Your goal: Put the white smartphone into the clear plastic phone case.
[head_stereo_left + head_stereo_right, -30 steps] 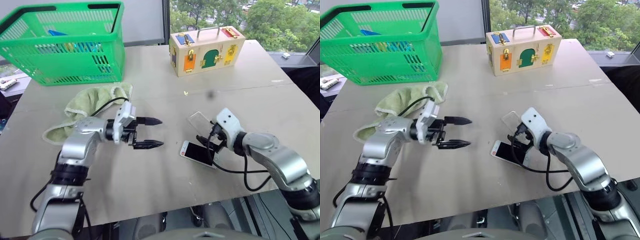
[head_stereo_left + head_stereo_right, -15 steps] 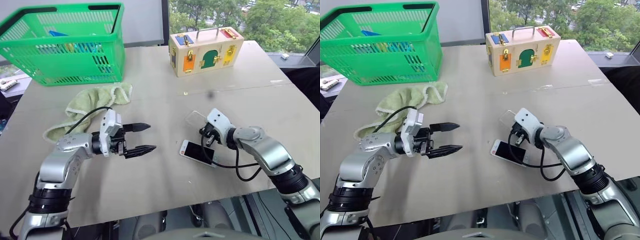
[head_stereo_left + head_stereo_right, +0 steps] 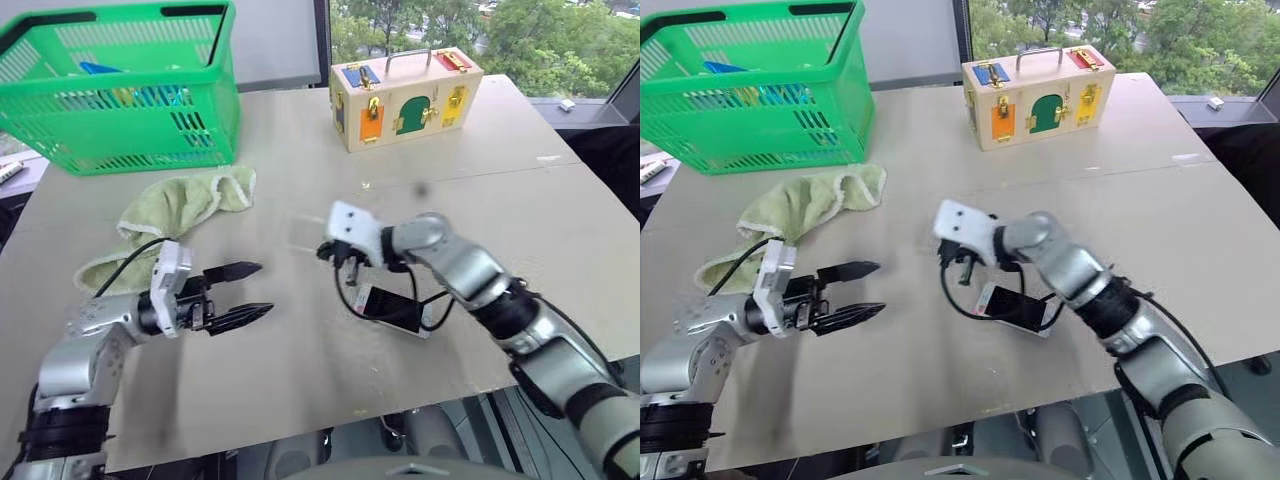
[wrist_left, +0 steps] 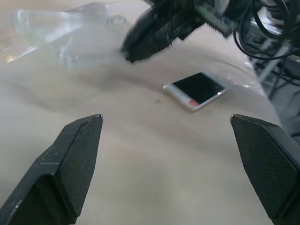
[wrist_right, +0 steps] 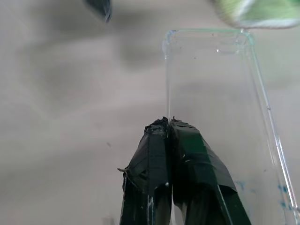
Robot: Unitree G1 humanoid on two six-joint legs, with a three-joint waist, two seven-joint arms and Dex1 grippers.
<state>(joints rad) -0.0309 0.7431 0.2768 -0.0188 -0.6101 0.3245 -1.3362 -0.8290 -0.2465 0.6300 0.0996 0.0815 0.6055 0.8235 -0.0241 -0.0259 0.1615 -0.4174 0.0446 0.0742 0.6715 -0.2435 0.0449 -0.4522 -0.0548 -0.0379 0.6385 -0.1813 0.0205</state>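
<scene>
Now we scan the worktop [image 3: 300, 350] first: our white smartphone [image 3: 393, 308] lies flat, screen up, just below our right forearm, long axis slanting across the near edge. Right pincer [image 5: 168, 123] is clenched on the rim of the clear plastic phone case [image 5: 213, 93], seemingly lifted off the surface, up and left of the phone. Left pincer [image 3: 245, 292] hangs released, empty, well off to the left, aimed toward the phone.

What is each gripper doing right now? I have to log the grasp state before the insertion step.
Left gripper: open, holding nothing.
Right gripper: shut on the rim of the clear plastic phone case.
</scene>
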